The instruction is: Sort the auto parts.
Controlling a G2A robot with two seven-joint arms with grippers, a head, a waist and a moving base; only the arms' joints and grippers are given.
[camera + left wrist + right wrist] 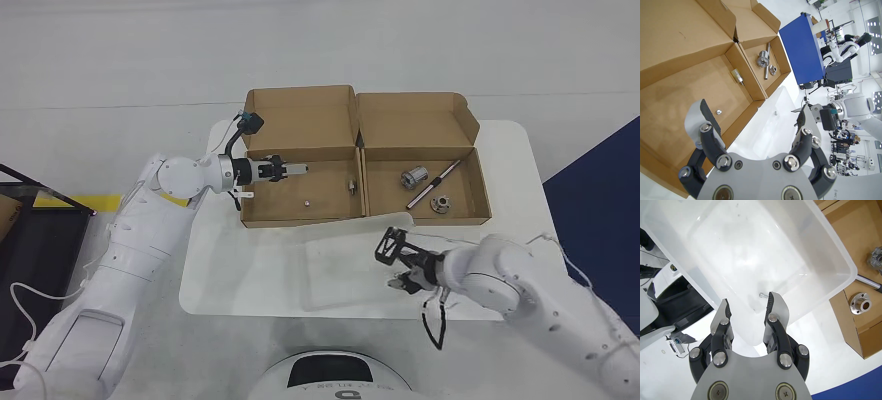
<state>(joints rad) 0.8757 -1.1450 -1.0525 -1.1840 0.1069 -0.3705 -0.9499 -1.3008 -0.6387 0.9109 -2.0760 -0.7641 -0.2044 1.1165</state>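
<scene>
One small bolt (762,295) lies on the floor of the clear tray (832,237), near an end corner. The right gripper (748,300) hangs just above it, jaws partly open and empty, with the bolt close beside one jaw tip. I judge it is set there to straddle and pinch the bolt.

Beyond the tray, two cardboard boxes stand side by side. The left gripper (753,109) hangs over the left box (300,218), jaws wide and holding nothing. It is probably parked there to leave the tray to the other arm.

- Left box: a second bolt (718,112) and a stepped pin (737,75), both small pieces.
- Right box (430,220): a toothed hub (762,59), a rod (766,73) and a flange (773,69), all larger pieces.

Judgement: the tray bolt belongs in the left box.
</scene>
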